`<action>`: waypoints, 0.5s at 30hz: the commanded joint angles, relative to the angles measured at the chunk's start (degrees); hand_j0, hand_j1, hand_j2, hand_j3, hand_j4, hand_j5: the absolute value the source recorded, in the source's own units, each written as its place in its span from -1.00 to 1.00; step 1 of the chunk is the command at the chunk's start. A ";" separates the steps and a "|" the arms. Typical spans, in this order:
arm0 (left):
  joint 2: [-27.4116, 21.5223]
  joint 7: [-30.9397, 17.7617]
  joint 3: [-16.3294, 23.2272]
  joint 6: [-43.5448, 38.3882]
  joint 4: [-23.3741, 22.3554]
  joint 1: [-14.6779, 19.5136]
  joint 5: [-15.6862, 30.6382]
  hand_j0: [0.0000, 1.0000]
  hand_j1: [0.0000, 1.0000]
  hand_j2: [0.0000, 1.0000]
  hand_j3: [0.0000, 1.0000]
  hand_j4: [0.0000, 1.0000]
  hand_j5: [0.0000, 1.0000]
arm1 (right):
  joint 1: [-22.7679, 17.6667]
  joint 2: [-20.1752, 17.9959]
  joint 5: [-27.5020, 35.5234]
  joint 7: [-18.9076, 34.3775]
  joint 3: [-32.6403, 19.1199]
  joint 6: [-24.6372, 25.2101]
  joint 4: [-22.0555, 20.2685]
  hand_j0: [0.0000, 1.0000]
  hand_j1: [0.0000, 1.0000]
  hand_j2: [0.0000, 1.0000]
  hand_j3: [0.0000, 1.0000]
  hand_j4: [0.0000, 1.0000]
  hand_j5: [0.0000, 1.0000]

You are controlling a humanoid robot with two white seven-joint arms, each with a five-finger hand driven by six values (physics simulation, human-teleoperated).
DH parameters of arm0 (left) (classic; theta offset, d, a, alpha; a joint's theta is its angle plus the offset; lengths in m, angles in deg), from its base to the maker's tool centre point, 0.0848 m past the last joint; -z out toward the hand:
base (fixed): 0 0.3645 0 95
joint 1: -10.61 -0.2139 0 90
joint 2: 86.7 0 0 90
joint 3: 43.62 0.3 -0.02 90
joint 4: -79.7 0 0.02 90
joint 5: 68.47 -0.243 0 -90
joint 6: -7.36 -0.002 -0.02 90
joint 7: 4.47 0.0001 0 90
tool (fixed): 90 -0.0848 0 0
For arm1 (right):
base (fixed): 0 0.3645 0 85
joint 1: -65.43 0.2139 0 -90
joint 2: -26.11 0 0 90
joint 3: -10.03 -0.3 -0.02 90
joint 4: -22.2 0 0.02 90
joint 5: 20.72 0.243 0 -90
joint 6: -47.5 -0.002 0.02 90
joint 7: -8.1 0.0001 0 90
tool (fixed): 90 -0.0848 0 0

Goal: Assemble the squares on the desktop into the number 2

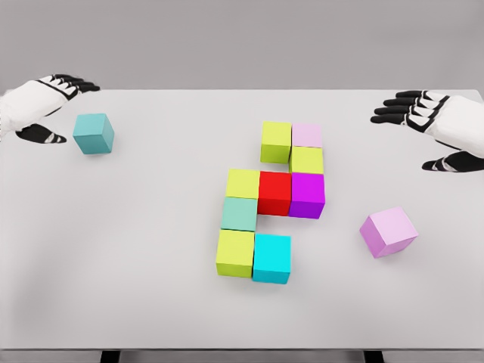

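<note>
Several coloured cubes sit joined mid-table: a lime cube (276, 141) and pale pink cube (307, 135) on top, a lime cube (306, 159) below the pink one, then a lime (243, 183), red (274, 192) and magenta (306, 194) row, a mint cube (240, 214), and a lime (235, 252) and cyan (272, 258) pair at the bottom. A teal cube (94, 134) lies apart at the left, just right of my open left hand (53, 106). A lilac cube (388, 231) lies apart at the lower right, below my open right hand (423, 132).
The white table (136, 265) fills the view; its far edge runs behind both hands and its front edge (242, 350) shows at the bottom. Both hands hover near the far corners.
</note>
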 commanded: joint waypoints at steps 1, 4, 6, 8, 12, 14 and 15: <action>-1.08 -0.01 2.28 -0.04 0.20 0.00 -0.81 1.00 1.00 1.00 1.00 1.00 1.00 | 0.00 -0.08 0.32 -0.01 -0.03 0.00 -0.14 1.00 1.00 1.00 1.00 1.00 1.00; -1.88 -0.01 2.91 -0.04 0.20 0.18 -0.81 1.00 1.00 1.00 1.00 1.00 1.00 | 0.00 -0.08 0.67 -0.10 -0.03 0.00 -0.14 1.00 1.00 1.00 1.00 1.00 1.00; -1.96 -0.01 2.91 -0.04 0.20 0.26 -0.81 1.00 1.00 1.00 1.00 1.00 1.00 | 0.09 0.01 1.55 -1.15 -0.20 0.00 -0.14 1.00 1.00 1.00 1.00 1.00 1.00; -2.23 -0.01 2.91 -0.04 0.03 0.53 -0.81 1.00 1.00 1.00 1.00 1.00 1.00 | 0.09 -0.17 3.92 -1.51 -0.29 0.00 -0.05 1.00 1.00 1.00 1.00 1.00 1.00; -2.14 -0.01 2.99 -0.04 -0.50 0.62 -0.98 1.00 1.00 1.00 1.00 1.00 1.00 | 1.67 0.53 3.05 4.80 -0.82 0.00 0.03 1.00 1.00 1.00 1.00 1.00 1.00; -2.23 -0.01 3.78 -0.04 -0.50 0.97 -1.25 1.00 1.00 1.00 1.00 1.00 1.00 | 1.76 1.76 2.52 22.82 -3.28 0.00 -0.14 1.00 1.00 1.00 1.00 1.00 1.00; -2.23 -0.01 3.96 -0.04 -0.50 1.23 -1.25 1.00 1.00 1.00 1.00 1.00 1.00 | 1.67 2.38 2.34 25.90 -3.63 0.00 -0.05 1.00 1.00 1.00 1.00 1.00 1.00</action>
